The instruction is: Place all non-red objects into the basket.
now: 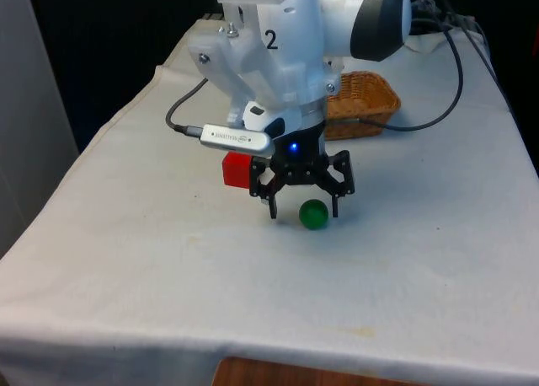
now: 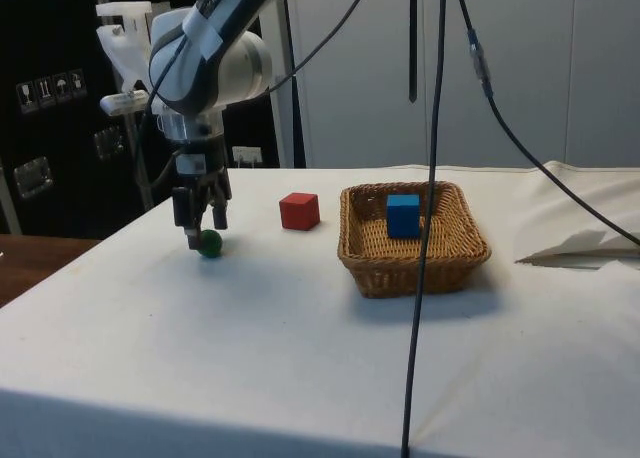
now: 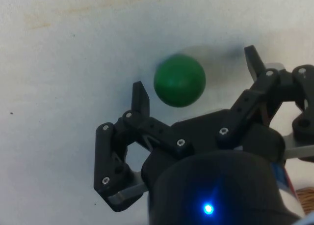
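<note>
Black jaws of the gripper [image 1: 304, 209] stand wide, straddling a smooth green ball [image 1: 313, 214] on the cloth-draped counter [image 1: 126, 260]. A red cube [image 2: 299, 211] sits nearby; a blue cube [image 2: 403, 215] rests inside the woven wicker basket [image 2: 452, 254].

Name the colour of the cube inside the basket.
Blue cube in the basket; clearest in the side view.

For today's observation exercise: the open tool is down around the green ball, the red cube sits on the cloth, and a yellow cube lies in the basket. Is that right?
One detail is wrong: the cube in the basket is blue, as the side view shows. The rest holds: the tool is open around the green ball, and the red cube sits on the cloth.
</note>
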{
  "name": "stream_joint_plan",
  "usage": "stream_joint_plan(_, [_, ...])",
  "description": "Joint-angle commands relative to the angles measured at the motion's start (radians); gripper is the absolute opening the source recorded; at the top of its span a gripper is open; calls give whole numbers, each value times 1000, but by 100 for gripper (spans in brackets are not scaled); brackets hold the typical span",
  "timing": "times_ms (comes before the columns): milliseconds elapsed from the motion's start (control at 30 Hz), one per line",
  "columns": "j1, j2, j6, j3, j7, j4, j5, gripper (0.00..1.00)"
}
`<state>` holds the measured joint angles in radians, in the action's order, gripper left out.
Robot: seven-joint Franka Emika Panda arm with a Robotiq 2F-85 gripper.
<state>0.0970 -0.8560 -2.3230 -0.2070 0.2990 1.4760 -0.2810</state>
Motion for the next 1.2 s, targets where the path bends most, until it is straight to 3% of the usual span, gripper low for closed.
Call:
stream_joint_plan(0, [0,-1,0,0,0,0,0,100])
stream_joint_plan(133, [-1,-2,5,0,-3,-2,-1,100])
stream_joint_plan(300, [7,1,0,-5,-10,0,4,100])
stream_joint_plan(333, [1,0,0,0,-1,-1,0,100])
stream_joint_plan(433, [11,2,-5,-7,-17,0,8,96])
stream_joint_plan(467, [12,2,-6,-8,-19,0,10,89])
stream_joint_plan(600, [15,3,-9,-10,-26,0,14,40])
stream_joint_plan(633, [9,1,-2,-3,-17,-4,8,29])
stream_joint_plan(667, [17,3,-10,-11,-27,1,14,19])
stream_joint_plan(733, [19,3,-10,-13,-28,1,14,0])
stream_joint_plan(933, [23,3,-11,-17,-29,1,13,0])
stream_joint_plan(967, [17,1,-3,-12,-21,-4,9,0])
stream_joint_plan(1000, [23,3,-10,-18,-29,1,13,0])
stream_joint_plan(1167, [26,25,13,-21,-28,4,15,0])
